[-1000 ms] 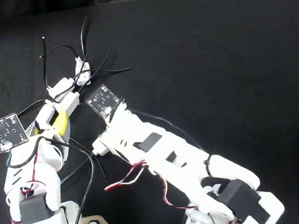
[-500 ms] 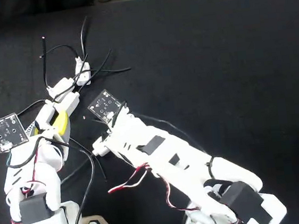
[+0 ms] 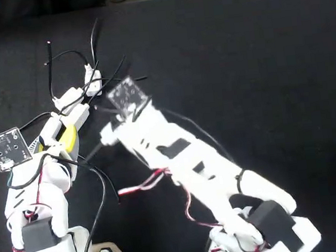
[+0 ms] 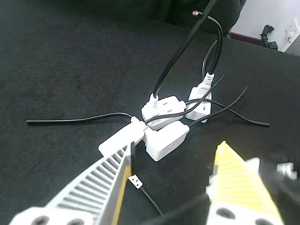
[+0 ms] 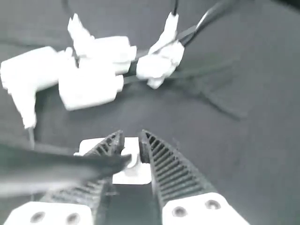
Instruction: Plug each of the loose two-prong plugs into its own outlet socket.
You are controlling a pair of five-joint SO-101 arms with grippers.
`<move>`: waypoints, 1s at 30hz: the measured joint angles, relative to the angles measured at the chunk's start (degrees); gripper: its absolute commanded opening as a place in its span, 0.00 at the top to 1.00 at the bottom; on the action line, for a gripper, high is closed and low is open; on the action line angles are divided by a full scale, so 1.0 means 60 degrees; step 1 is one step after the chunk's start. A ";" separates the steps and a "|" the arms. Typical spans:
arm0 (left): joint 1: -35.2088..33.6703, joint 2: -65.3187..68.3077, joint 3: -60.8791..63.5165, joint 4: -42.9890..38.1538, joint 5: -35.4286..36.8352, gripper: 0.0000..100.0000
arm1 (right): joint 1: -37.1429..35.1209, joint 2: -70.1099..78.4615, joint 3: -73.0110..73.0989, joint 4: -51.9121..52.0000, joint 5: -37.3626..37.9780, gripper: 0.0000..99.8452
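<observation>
Right fingers [image 5: 164, 161], clenched on a white plug [image 5: 133, 176], advanced toward the plug tangle [image 4: 164, 133]; left fingers [image 4: 234, 176] stayed open.

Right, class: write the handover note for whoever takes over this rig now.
Left pincer: open, at the near edge of the cluster of white plastic plugs and sockets with black cords.
Right pincer: shut on a small white plastic connector, close to that cluster.
Done: nothing confirmed; the clustered pieces touch, but mating is unclear.
To do: seat each plug in its own socket.
</observation>
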 measured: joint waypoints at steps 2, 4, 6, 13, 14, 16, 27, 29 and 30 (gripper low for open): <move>0.0000 0.0000 0.0000 0.0000 0.0000 0.72 | 0.0117 0.0527 -0.0571 -0.0234 0.0000 0.99; 0.0000 0.0000 0.0000 0.0000 0.0000 0.72 | 0.0264 0.1319 -0.1289 -0.0527 0.0000 0.99; 0.0000 0.0000 0.0000 0.0000 0.0000 0.72 | 0.0425 0.2227 -0.2066 -0.0747 0.0000 0.98; 0.0000 -0.0029 0.0059 0.0000 0.0000 0.72 | 0.0689 0.3956 -0.3516 -0.0850 0.0571 0.87; 0.0000 -0.0029 0.0059 0.0000 0.0000 0.72 | 0.0689 0.3956 -0.3531 -0.0850 0.0630 0.88; 0.0000 -0.0059 0.0059 0.0000 0.0000 0.72 | 0.0689 0.3839 -0.3458 -0.0879 0.0659 0.93; 0.0000 -0.0103 0.0059 0.0000 0.0000 0.91 | 0.0674 -0.0425 -0.1040 0.0718 0.0659 0.99; 0.0000 -0.0103 -0.0015 0.0000 0.0000 0.98 | 0.0674 -0.1582 -0.0484 0.1582 0.0645 0.99; 0.0015 -0.0103 -0.0103 0.0000 -0.0015 0.96 | 0.0674 -0.2183 -0.0176 0.2022 0.0527 0.99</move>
